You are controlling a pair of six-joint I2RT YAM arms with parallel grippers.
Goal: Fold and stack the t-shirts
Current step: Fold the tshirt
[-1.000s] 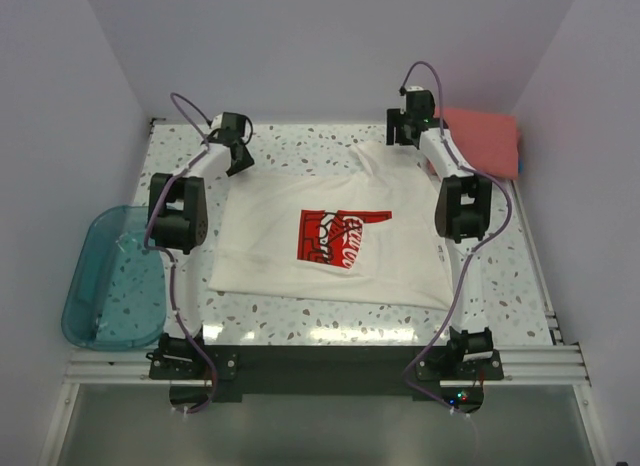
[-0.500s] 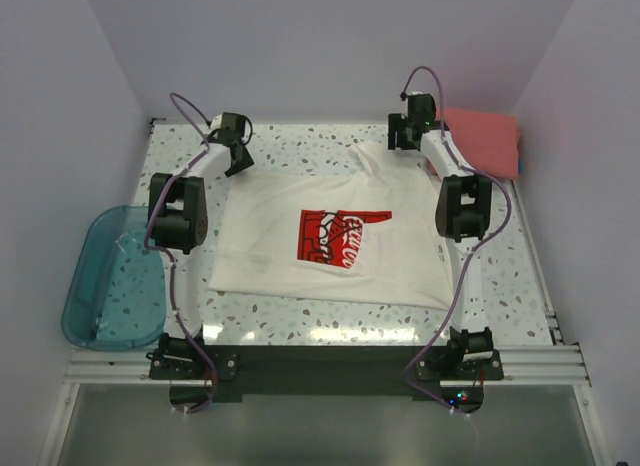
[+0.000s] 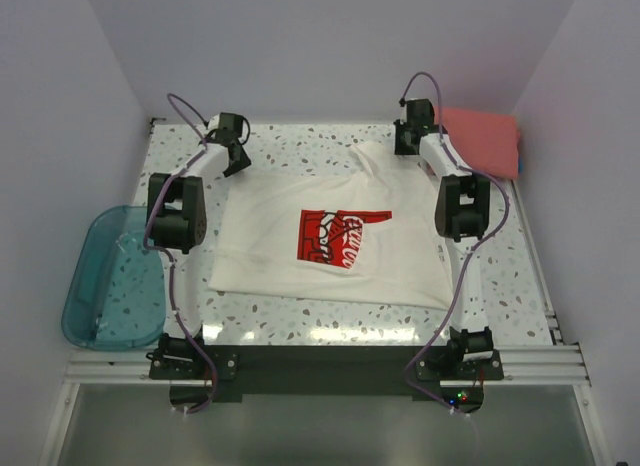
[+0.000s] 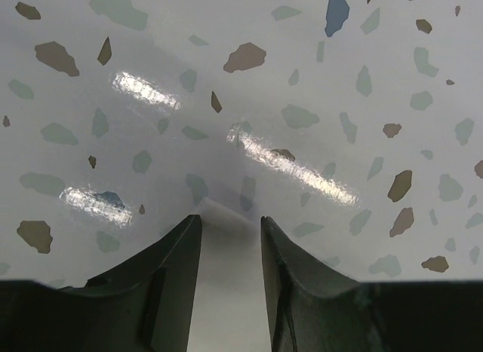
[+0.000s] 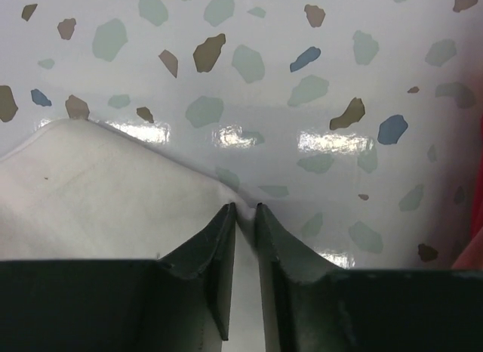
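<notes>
Cream-white cloth t-shirt with red-and-white chest print [image 3: 285, 261]: your right gripper [image 5: 244, 208] barely pinches its corner tip, your left gripper [image 4: 230, 218] stands parted, so a lift may slip or skew.

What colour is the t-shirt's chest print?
The print is red and white; top external view shows it best.

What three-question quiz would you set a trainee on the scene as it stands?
1. True or false: the teal tub holds a folded shirt.
2. Where does the folded coral-red t-shirt lie? A: the near left corner. B: the far right corner. C: on top of the white t-shirt.
3. Which pinches the white t-shirt's edge with its jaws almost closed, the left gripper or the right gripper?
Key: 1 false; 2 B; 3 right gripper.
</notes>
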